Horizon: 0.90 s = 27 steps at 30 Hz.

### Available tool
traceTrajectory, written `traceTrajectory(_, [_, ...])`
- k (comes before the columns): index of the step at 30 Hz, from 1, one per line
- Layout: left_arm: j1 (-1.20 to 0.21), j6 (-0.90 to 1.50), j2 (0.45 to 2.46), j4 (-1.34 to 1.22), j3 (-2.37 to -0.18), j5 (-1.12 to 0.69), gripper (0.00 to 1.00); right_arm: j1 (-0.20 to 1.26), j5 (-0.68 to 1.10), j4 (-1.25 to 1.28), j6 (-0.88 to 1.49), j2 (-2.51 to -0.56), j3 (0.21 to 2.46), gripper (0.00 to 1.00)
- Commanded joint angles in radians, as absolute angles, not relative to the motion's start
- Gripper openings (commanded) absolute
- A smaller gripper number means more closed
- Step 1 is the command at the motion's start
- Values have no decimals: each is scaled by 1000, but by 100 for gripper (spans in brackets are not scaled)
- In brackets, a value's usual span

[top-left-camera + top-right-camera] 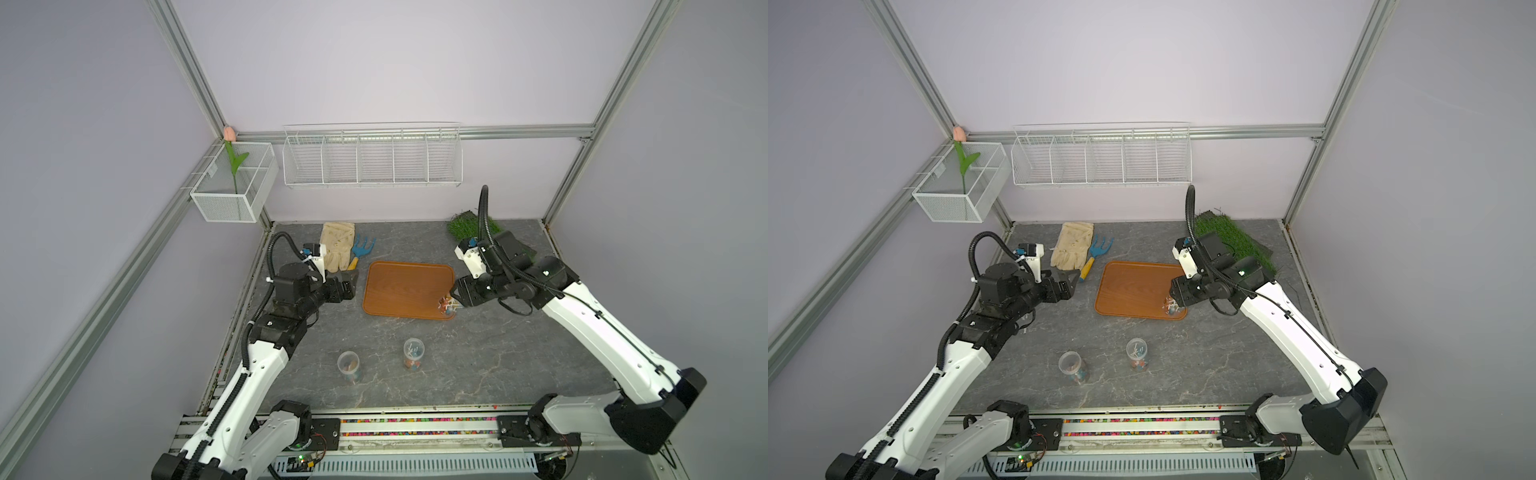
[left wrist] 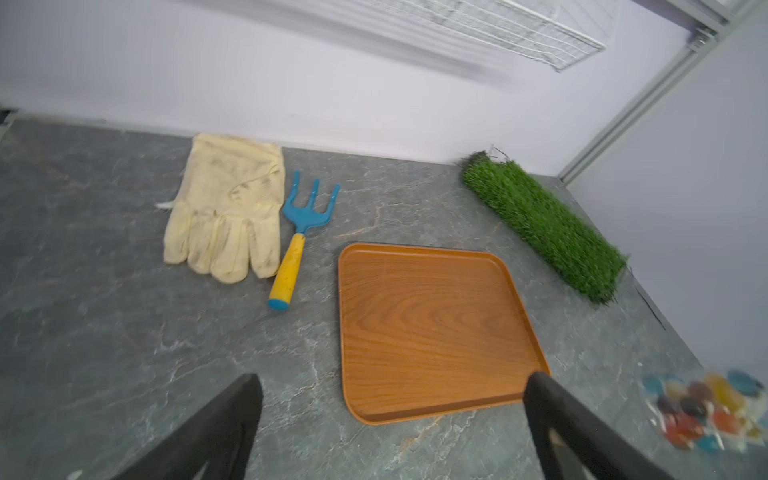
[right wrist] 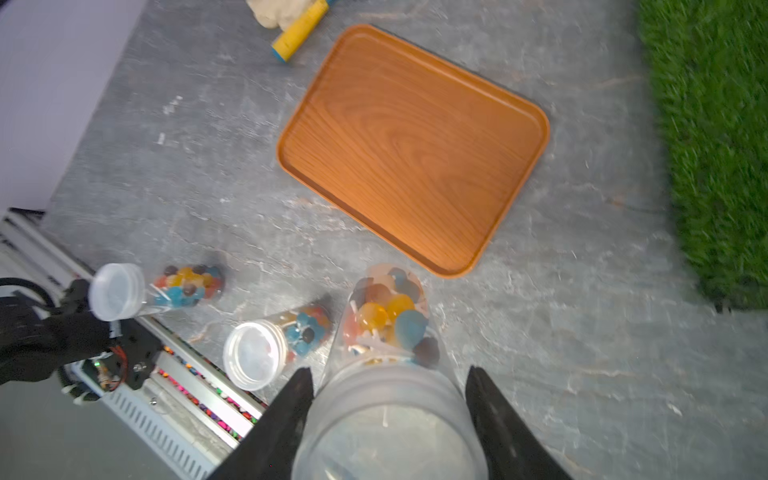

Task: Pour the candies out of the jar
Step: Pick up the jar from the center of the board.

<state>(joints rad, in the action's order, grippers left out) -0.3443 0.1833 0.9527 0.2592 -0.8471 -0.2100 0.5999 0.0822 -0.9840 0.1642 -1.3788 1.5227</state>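
Grey stone-look table top [image 1: 478, 365], pale purple walls all round. Right gripper [image 3: 389, 370] clamped on a clear, round plastic jar [image 3: 386, 419], one black finger on each side of its wide frosted end. Long way of the jar straight out from the gripper, in line with the fingers. Closed bottom end pointing away from the gripper, frosted end back toward the wrist. Lid on or off: cannot tell. Candies [image 3: 388, 320] all bunched in the far end, past the fingertips: little round heads in blue, orange and dark brown, on thin white sticks. Jar slanted, not upright, and in both top views seen over the corner of the flat brown wooden tray [image 1: 405, 286] closest to the right gripper.

Left gripper [image 2: 392, 377] spread wide, holding nothing, on the other side of the tray from the jar and well apart from it. Ahead of its fingertips, a cream work glove [image 2: 224, 208] and a blue garden fork with a yellow handle [image 2: 300, 235], just beside each other.

A second clear jar [image 1: 348, 365] and a third clear jar [image 1: 413, 353], both with candies, upright on the table, well apart from both grippers, on the side toward the robot's base. Green fake-grass mat [image 2: 544, 224] behind the right gripper's wrist. White wire rack [image 1: 372, 166] and white mesh basket [image 1: 232, 208] with a pink tulip [image 1: 229, 133] up on the walls.
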Motion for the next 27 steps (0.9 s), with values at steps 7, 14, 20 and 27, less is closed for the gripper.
traceTrajectory(7, [-680,-201,940,201,-853,-210,99,581,396,-1031,28,-1465,1723,39])
traceTrajectory(14, [-777,-282,1052,148,-901,-253,99,581,492,-1061,2,-1444,1717,37])
traceTrajectory(20, [-818,-313,1150,104,-956,-293,99,583,536,-1065,0,-1409,1695,38])
traceTrajectory(27, [-828,-302,1183,59,-956,-355,85,581,592,-1067,-2,-1388,1691,38])
